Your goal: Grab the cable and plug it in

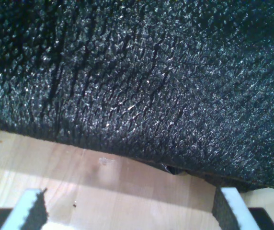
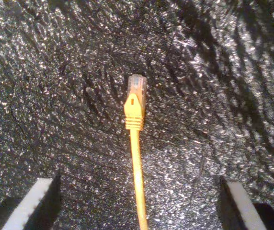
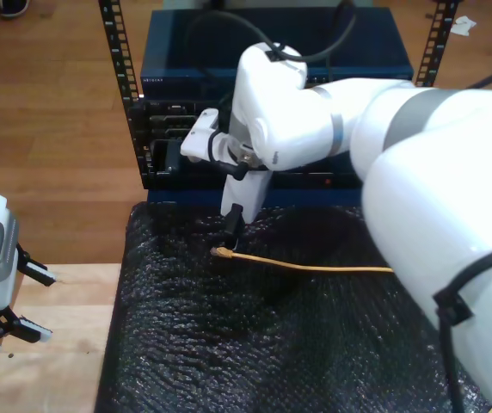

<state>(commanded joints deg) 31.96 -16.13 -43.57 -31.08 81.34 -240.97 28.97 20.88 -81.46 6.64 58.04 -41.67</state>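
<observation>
On the black foam mat (image 3: 229, 344), the cable (image 3: 315, 266) lies flat, its clear plug (image 2: 137, 84) and ribbed yellow boot (image 2: 133, 115) pointing to the left in the exterior view. My second gripper (image 2: 137, 203) hovers above it, spread wide, with the cord running between the 2 fingers and touching neither. My first gripper (image 1: 130, 211) is also spread and holds nothing, over the bare wooden worktop (image 1: 127, 187) at the mat's edge.

I judge the cable light and limp; held far back, the tip would droop and wander. The plug looks small, hard and brittle, its latch easy to crush. The boot just behind it seems the best hold: stiffer, ridged against slipping, and close enough to steer the plug into a port.
</observation>
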